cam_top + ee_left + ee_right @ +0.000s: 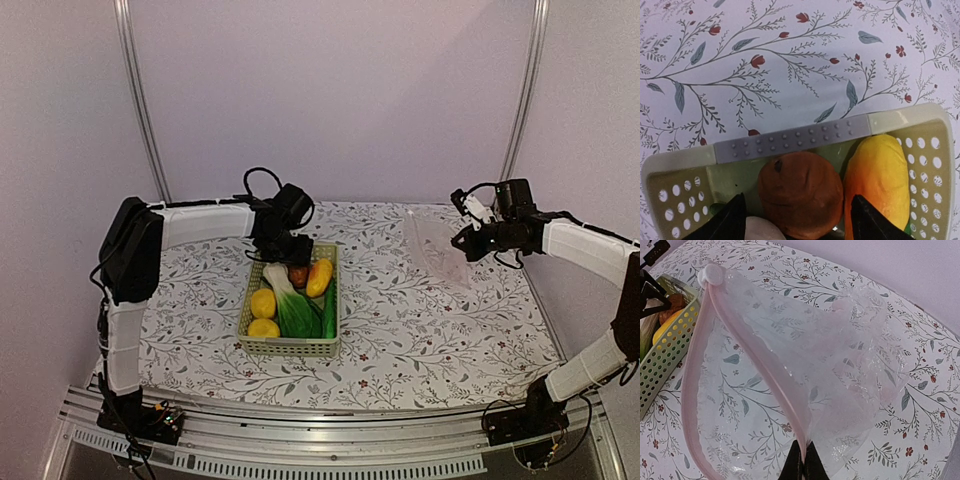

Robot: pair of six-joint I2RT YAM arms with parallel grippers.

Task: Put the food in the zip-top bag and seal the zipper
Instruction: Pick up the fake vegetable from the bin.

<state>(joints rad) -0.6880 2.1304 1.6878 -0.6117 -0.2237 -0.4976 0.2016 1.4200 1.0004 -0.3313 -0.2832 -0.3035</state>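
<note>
The zip-top bag (840, 360) is at the right side of the floral-patterned table (450, 330), well apart from the pale green basket (290, 348). The right gripper (802, 462) has its jaws pressed fully together on the bag's mouth edge, pinching the pinkish zipper (757, 357). The mouth gapes open in a long loop, with a small white slider (711, 274) at its far end.

All the food lies in the basket: two yellow lemons (263, 302) at the left, the bok choy (291, 308) in the middle, the green cucumber (329, 313) along the right wall, and a brown piece (800, 192) beside a yellow-orange fruit (875, 180) at the far end. The left gripper (797, 200) hangs over that far end with its jaws spread wide. Its black fingers (725, 225) stand on either side of the brown piece and hold nothing; whether they touch it I cannot tell.
</note>
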